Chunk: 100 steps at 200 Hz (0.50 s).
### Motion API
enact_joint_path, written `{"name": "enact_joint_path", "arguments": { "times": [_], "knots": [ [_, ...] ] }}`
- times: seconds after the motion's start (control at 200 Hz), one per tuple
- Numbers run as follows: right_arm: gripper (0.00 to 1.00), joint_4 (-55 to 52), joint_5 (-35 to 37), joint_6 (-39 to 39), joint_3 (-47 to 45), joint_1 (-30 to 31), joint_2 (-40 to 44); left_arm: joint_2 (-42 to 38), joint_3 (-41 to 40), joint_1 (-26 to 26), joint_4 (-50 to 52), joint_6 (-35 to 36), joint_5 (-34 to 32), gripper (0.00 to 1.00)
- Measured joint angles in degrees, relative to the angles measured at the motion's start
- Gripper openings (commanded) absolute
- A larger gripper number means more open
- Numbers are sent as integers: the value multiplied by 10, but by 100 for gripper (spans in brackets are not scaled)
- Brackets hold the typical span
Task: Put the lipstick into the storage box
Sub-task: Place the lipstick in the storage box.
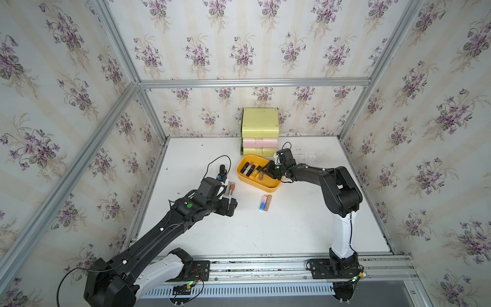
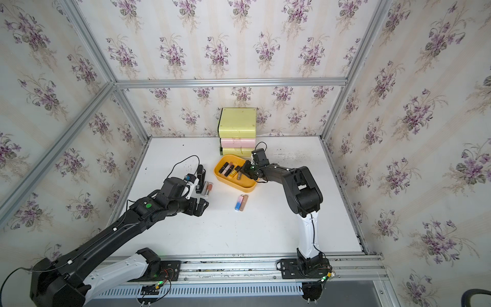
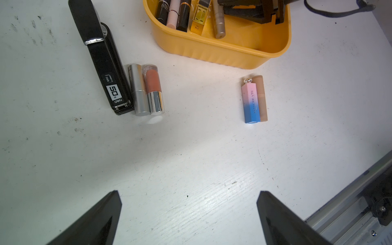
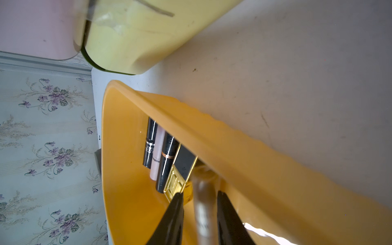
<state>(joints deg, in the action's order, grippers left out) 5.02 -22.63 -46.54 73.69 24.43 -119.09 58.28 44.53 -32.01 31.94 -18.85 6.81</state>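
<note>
The orange-yellow storage box [image 1: 265,189] [image 3: 222,55] sits in front of the drawer unit and holds several lipsticks side by side. My right gripper [image 1: 264,172] [image 4: 200,193] reaches down into the box. A champagne-coloured lipstick [image 4: 203,212] [image 3: 218,23] stands blurred between its jaws, which are slightly parted with a thin gap on either side. On the table lie a silver lipstick and a peach-topped one [image 3: 146,91], and a pink-blue lipstick beside a tan one [image 3: 253,100] [image 1: 265,202]. My left gripper [image 1: 233,206] [image 3: 188,193] hovers wide open over bare table, near the silver pair.
A black stapler [image 3: 104,63] [image 1: 222,170] lies right beside the silver lipstick. The pale yellow-and-pink drawer unit [image 1: 259,127] stands against the back wall, just behind the box. Aluminium rails edge the table at the front and sides.
</note>
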Motion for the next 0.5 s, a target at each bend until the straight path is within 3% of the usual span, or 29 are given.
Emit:
{"name": "enact_joint_path", "arguments": {
  "times": [0.5],
  "knots": [
    [49,-2,-8,2,8,3,19,-20,4,0,5,-2,-5,100]
  ]
}}
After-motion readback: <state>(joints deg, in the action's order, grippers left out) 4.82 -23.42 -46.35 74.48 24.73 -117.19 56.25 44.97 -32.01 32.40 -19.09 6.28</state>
